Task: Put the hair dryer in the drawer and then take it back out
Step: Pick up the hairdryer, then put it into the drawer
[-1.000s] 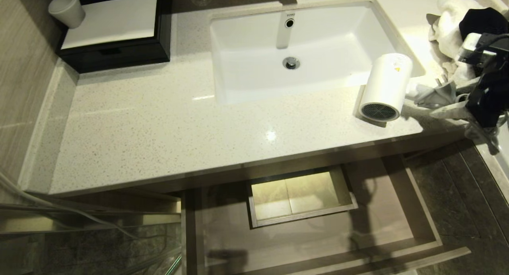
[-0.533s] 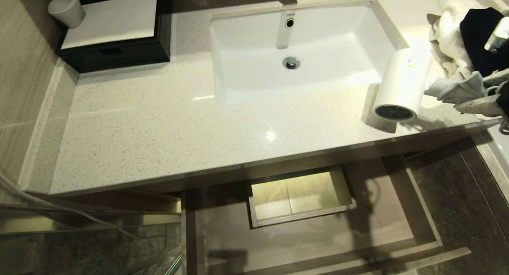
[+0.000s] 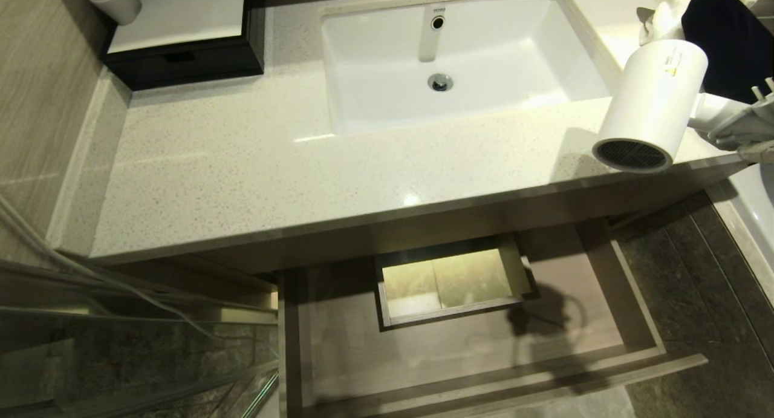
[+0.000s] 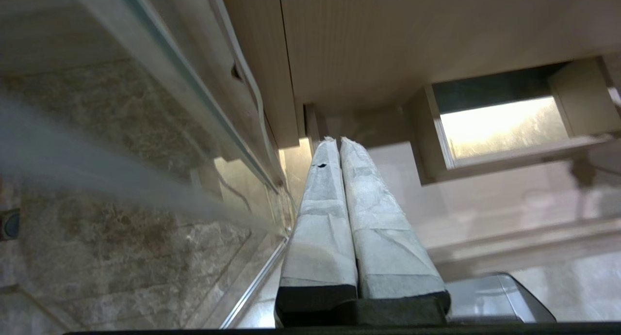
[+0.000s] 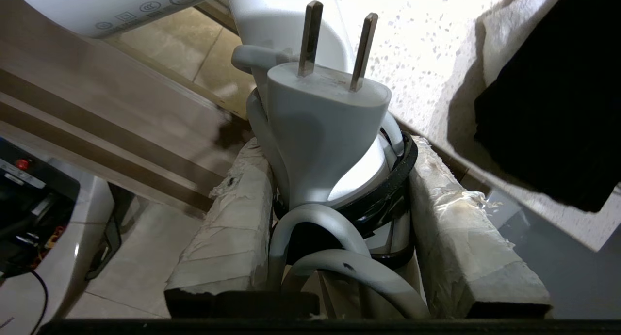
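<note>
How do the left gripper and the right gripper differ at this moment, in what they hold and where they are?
The right gripper is shut on the hair dryer, clamping its handle with the bundled cord and plug; the left gripper holds nothing, fingers pressed together. The right gripper is beside the countertop edge, carrying the dryer; the left gripper hangs low beside the open drawer. Both have fingers wrapped in pale tape.

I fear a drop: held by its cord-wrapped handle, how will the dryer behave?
The dryer probably stays steady, since the right tool clamps the stiff handle with the cord wrapped around it. Its smooth round barrel is unlikely to roll if set down, with the handle sticking out. It looks like light plastic, so the grip may well hold.
</note>
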